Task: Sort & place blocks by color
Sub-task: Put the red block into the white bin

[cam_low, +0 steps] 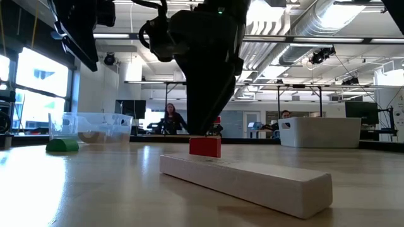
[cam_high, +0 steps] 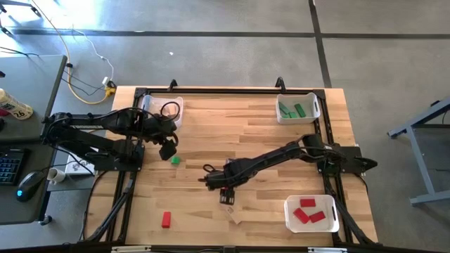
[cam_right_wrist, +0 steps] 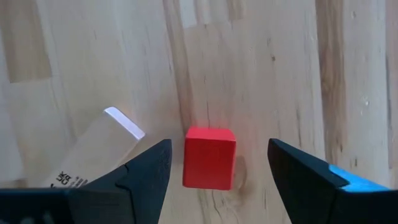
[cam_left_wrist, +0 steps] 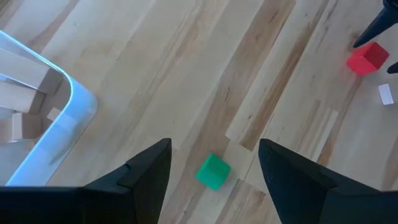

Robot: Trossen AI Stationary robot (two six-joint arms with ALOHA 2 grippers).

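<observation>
Right gripper, arm stretched low across the table, fingers spread astride a red cube (untouched, on the wood). Left gripper, likewise spread and empty, hangs above a green block.

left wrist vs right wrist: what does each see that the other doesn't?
Left wrist only: green block on the table between the open left gripper fingers, and the clear bin holding tan blocks.
Right wrist only: a close view of the open right gripper straddling the red cube, not touching it.
Both: the red cube and the tan bar beside it, seen farther off from the left wrist.
</observation>
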